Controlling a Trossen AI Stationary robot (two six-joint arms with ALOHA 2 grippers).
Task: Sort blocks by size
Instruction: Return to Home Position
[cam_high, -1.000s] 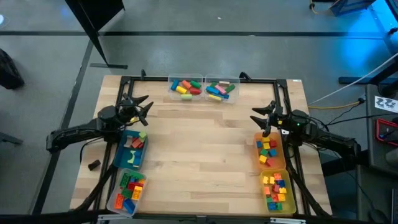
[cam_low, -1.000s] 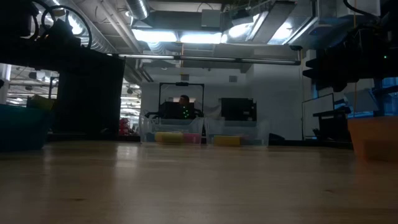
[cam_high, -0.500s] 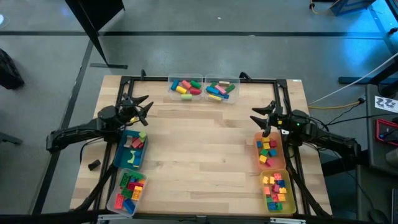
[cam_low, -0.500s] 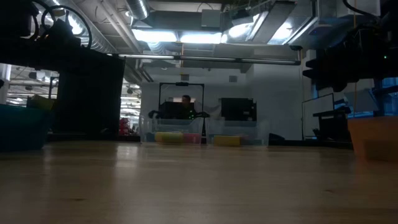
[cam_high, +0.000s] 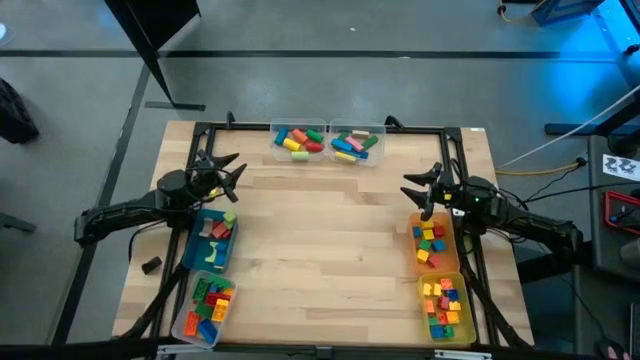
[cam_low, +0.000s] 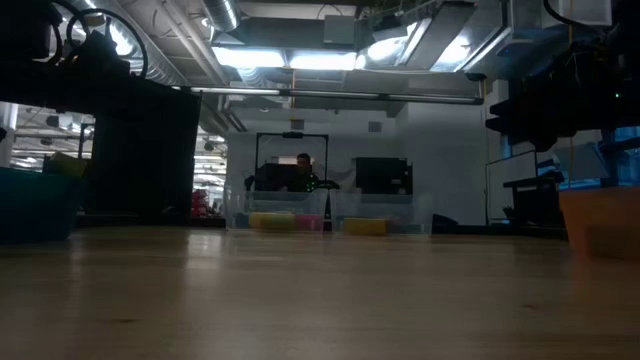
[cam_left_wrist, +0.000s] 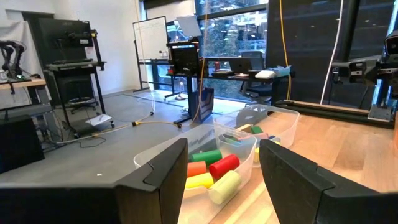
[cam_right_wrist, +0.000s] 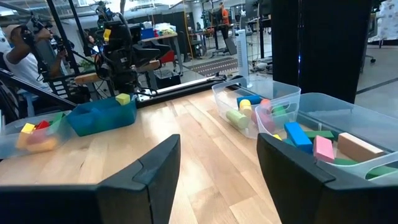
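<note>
The blocks lie in six bins around the wooden table. Two clear bins (cam_high: 300, 139) (cam_high: 355, 143) at the far edge hold longer coloured pieces, also seen in the left wrist view (cam_left_wrist: 214, 171) and the right wrist view (cam_right_wrist: 298, 134). On the left stand a blue bin (cam_high: 212, 240) and a clear bin (cam_high: 205, 305). On the right stand an orange bin (cam_high: 432, 243) and a yellow bin (cam_high: 443, 305). My left gripper (cam_high: 228, 172) hovers open beyond the blue bin, and my right gripper (cam_high: 420, 188) hovers open beyond the orange bin. Both point level and hold nothing.
A black frame rail (cam_high: 330, 127) runs along the table's far edge and down both sides. Bare wood (cam_high: 325, 230) spans the table's middle between the bins. People sit and stand in the room beyond (cam_right_wrist: 18, 50), away from the table.
</note>
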